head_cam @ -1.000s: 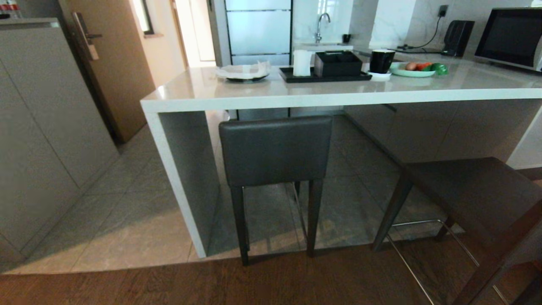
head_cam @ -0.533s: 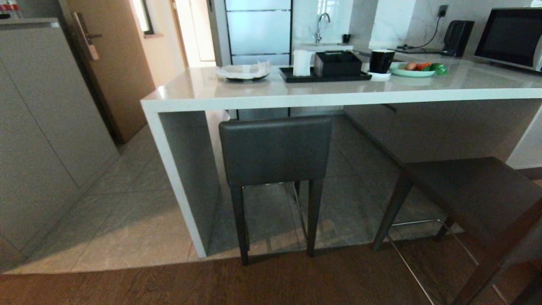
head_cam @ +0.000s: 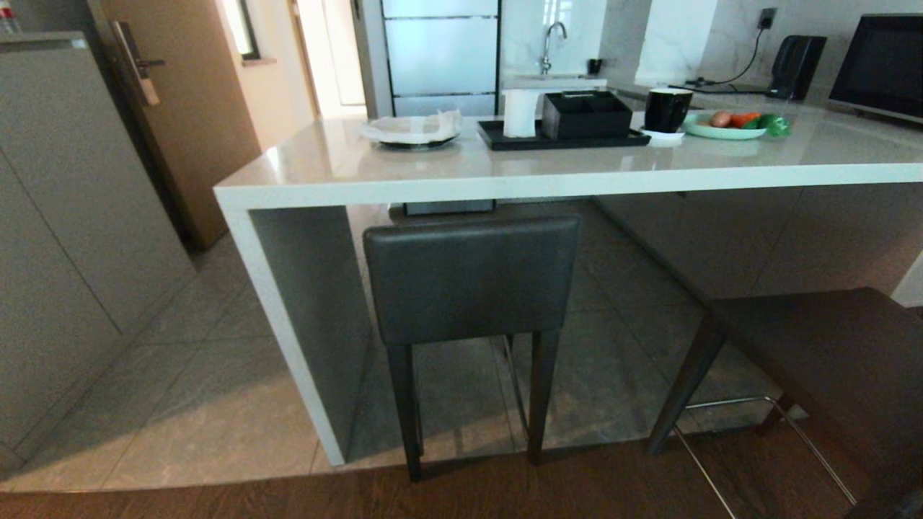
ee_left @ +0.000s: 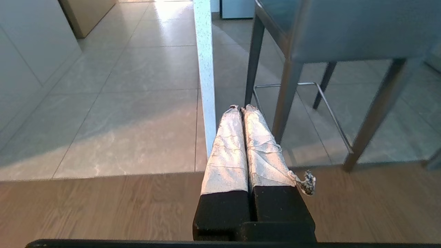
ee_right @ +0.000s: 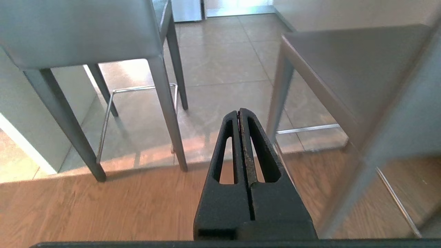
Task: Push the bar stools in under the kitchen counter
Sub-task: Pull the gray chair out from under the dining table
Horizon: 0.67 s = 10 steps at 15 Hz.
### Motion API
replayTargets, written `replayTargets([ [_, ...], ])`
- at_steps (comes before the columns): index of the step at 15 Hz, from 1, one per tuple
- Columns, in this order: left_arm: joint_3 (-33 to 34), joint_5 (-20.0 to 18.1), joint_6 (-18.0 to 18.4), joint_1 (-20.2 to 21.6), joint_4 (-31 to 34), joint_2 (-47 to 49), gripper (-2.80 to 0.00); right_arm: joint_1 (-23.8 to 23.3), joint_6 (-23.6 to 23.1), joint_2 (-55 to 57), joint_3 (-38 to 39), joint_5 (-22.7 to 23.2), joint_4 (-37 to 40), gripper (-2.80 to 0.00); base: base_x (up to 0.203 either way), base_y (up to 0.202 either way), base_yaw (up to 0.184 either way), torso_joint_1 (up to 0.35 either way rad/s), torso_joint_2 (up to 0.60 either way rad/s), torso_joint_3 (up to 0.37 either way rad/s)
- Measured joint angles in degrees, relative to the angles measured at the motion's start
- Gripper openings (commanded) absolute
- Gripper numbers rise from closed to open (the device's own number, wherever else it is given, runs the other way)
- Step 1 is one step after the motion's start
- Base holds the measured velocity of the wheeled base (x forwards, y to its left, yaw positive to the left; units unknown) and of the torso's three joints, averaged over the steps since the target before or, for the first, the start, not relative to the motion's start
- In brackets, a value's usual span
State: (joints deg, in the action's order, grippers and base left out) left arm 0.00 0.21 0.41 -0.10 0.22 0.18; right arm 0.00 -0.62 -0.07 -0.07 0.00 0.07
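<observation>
Two dark grey bar stools stand at the kitchen counter [head_cam: 461,169]. One stool [head_cam: 469,277] is tucked beneath the counter's left end, its backrest facing me and just below the counter's front edge. The other stool [head_cam: 815,360] stands out from the counter at the right, its seat and footrest bar [head_cam: 728,402] partly in sight. Neither arm shows in the head view. The left gripper [ee_left: 240,107] is shut and empty, well above the wood floor, short of the counter's white side panel [ee_left: 205,75] and the tucked stool [ee_left: 344,31]. The right gripper [ee_right: 238,111] is shut and empty, between the tucked stool [ee_right: 79,31] and the other stool [ee_right: 351,65].
On the counter sit a plate with paper [head_cam: 412,131], a black tray [head_cam: 562,137] with a paper roll and black box, a black cup [head_cam: 665,109] and a green plate of vegetables [head_cam: 732,126]. Grey cabinets [head_cam: 65,216] line the left. Tile meets wood floor [head_cam: 216,504] in front.
The whole scene has grown and slid lower in the head view, so the camera has come nearer to the counter. The stools keep their places against the counter.
</observation>
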Motion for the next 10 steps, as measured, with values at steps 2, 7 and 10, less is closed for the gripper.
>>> replayTargets([
  [2,0.0,0.0,0.0,0.0,0.0,0.0,-2.80,0.0,0.0,0.0,0.0,0.0,0.0,-2.80,0.192,0.000,0.000,0.002,0.00,0.002],
  [7,0.0,0.0,-0.1,-0.1,0.0,0.0,-2.80,0.0,0.0,0.0,0.0,0.0,0.0,-2.80,0.196,0.000,0.000,0.003,0.00,0.003],
  [10,0.0,0.0,-0.1,-0.1,0.0,0.0,-2.80,0.0,0.0,0.0,0.0,0.0,0.0,-2.80,0.193,0.000,0.001,0.003,0.00,0.003],
])
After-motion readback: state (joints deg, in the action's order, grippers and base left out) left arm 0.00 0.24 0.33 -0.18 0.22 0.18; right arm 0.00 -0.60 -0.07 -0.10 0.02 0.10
